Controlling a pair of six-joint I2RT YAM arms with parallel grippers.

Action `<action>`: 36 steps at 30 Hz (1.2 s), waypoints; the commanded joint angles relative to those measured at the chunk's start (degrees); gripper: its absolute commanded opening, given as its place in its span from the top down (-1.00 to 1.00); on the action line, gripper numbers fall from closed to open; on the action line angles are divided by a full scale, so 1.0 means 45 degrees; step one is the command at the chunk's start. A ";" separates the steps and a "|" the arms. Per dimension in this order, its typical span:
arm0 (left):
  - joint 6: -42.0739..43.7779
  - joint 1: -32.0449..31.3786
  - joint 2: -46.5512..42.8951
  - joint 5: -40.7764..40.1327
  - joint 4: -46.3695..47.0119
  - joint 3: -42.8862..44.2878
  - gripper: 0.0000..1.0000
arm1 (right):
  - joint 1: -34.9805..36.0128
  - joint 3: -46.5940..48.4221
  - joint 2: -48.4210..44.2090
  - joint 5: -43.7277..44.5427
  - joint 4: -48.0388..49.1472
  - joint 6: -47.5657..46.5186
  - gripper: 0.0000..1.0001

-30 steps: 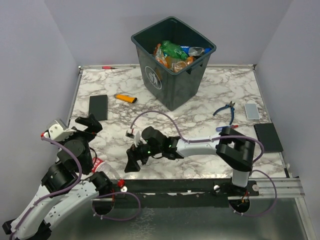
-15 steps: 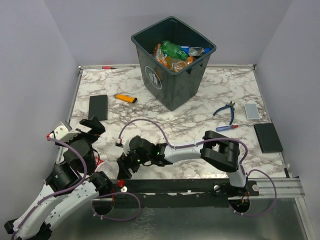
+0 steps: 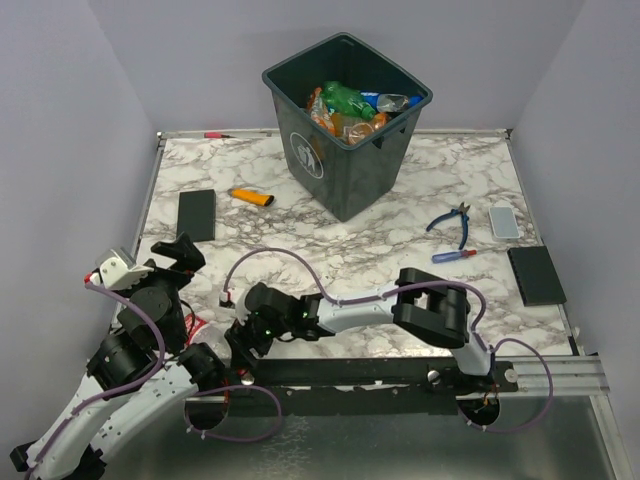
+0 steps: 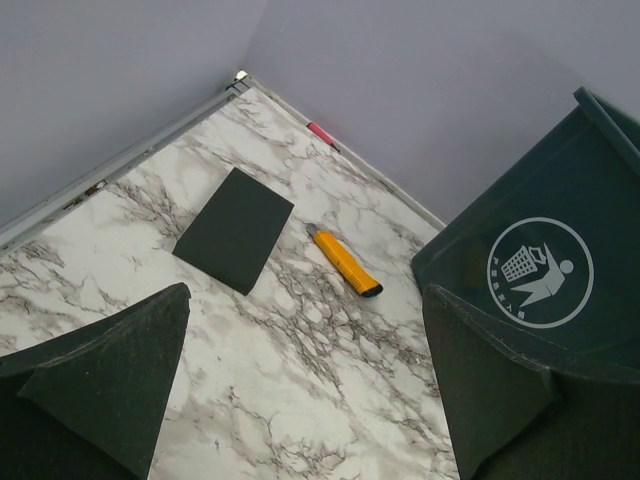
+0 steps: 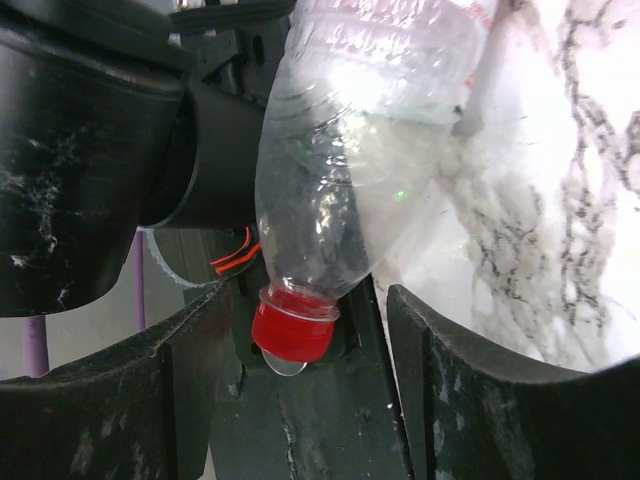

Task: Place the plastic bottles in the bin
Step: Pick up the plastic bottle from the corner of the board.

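- Right jaws spread, flanking the neck of a clear red-capped bottle without touching it, at the counter's near edge, lower left of the top view
- Left jaws wide apart, far left
- Bin upper centre, bottles piled inside

bottle: clear glossy plastic | table: smooth marble-look | bin: matt plastic

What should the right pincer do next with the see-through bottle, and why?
Probably squeeze shut on the clear bottle: its neck and red cap lie between the right pincer's open fingers, which don't seem to touch it yet. Once held, it can go to the bin.
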 commanded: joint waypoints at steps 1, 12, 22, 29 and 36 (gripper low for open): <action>-0.0039 0.0017 -0.0128 0.0136 0.0094 0.0007 -0.98 | 0.0401 0.0539 0.0634 0.0363 -0.1173 -0.0664 -0.30; -0.0161 0.0017 -0.0134 0.0314 0.0110 -0.0003 -0.98 | 0.0415 0.0136 0.0276 0.1686 -0.1255 -0.0329 0.45; 0.3785 0.0001 0.1837 0.2367 0.2916 0.1560 -0.98 | -0.0082 -0.3838 -0.6879 0.6185 -0.4306 -0.1172 0.76; 0.9481 0.0007 0.5977 1.1910 0.1993 0.5020 -0.98 | -0.0253 -0.2621 -1.1918 0.6640 -1.1821 -0.0647 0.99; 1.4871 -0.0003 0.6768 1.8484 0.1343 0.5104 -0.98 | -0.0251 0.0102 -1.3161 0.5893 -1.6429 0.0743 1.00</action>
